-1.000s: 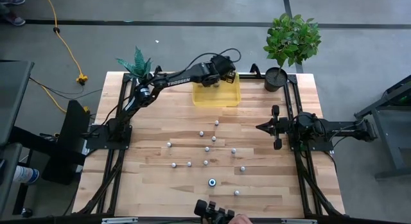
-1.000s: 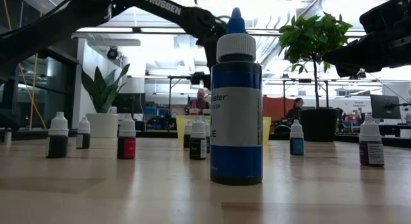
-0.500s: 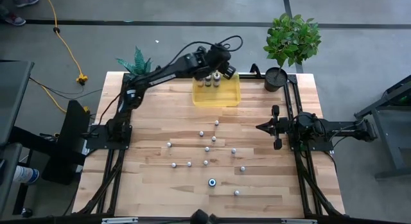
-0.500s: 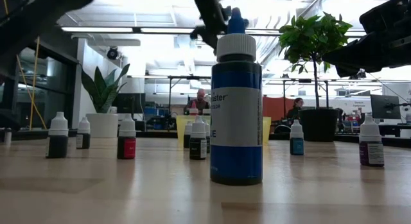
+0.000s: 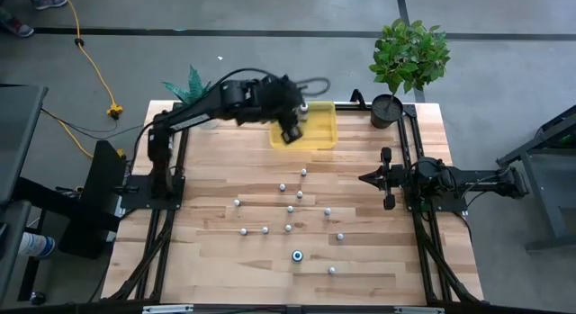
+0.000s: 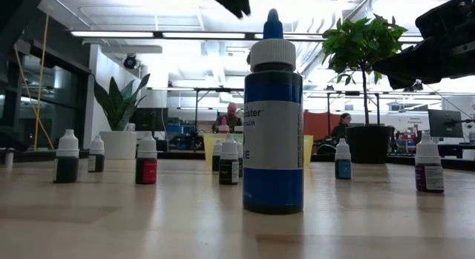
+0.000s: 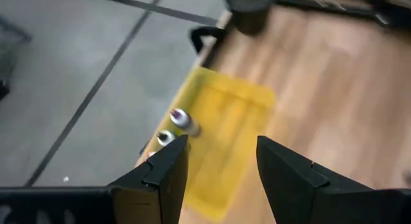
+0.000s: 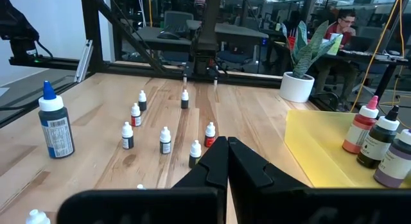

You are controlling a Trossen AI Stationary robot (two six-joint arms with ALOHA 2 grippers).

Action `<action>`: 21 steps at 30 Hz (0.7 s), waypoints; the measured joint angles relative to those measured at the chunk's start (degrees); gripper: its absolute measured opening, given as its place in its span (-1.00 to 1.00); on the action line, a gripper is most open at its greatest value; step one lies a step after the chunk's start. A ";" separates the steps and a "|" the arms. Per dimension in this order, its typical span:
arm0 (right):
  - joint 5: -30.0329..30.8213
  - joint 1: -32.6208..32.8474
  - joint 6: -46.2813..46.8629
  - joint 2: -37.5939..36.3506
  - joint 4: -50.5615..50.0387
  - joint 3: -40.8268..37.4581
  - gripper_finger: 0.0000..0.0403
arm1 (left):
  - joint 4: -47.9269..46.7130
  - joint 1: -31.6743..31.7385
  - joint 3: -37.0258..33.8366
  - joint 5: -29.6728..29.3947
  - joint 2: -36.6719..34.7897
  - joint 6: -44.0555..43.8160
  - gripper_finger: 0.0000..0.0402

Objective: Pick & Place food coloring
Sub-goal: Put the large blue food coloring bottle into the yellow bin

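while three larger bottles (image 8: 380,144) already stand in the yellow tray (image 5: 317,137) at the upper middle of the high view, most of the food coloring is still out on the tabletop (image 5: 216,251). judged from that, the job is early to middling: a few placed, about a dozen left.

left gripper (image 5: 290,134) hangs over the tray's left edge in the high view, fingers (image 7: 164,169) apart and nothing between them; its wrist view looks down past them onto the tray and two bottle tops (image 7: 178,117) at the tray's far edge. reads as a drop just made, though that is a judgement.

right gripper (image 5: 363,178) waits at the right side of the tabletop, fingers pressed together, holding nothing.

remaining small bottles (image 5: 290,209) lie scattered across the middle of the frame, well apart from one another. one large blue bottle (image 6: 273,114) stands upright lower centre of the high view and fills the low view.

materials:
- tray: translucent yellow plastic, shallow, rectangular, smooth.
- bottles: cylindrical, white ribbed collars, conical dropper tips; dark, red, blue and purple contents show through. glossy printed label on the large blue one.
- tabletop: pale wood planks, visible grain, black metal frame at the edges.
- potted plant (image 5: 409,55) upper right, spiky one (image 5: 191,87) upper left.
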 joint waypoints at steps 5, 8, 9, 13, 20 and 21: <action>-0.02 0.01 0.01 0.00 0.00 0.00 -1.00 | -6.79 -7.60 -0.01 1.06 -1.22 2.87 -0.13; -0.02 0.00 0.01 0.00 0.00 0.00 -1.00 | -10.12 -12.33 -0.02 3.49 -1.20 3.46 -0.13; -0.02 0.00 0.00 0.00 0.00 0.00 -1.00 | -11.01 -13.90 -0.04 4.49 -1.20 3.45 -0.13; -0.02 0.00 -0.01 0.01 0.00 0.00 -1.00 | -11.23 -19.43 -2.53 9.18 -1.20 4.09 -0.13; -0.02 0.00 -0.01 0.00 0.00 0.00 -1.00 | -9.54 -24.50 -9.28 18.19 -1.18 8.20 -0.13; -0.01 0.02 0.00 0.01 0.00 0.00 -1.00 | -8.32 -24.83 -10.43 19.24 -1.18 9.43 -0.13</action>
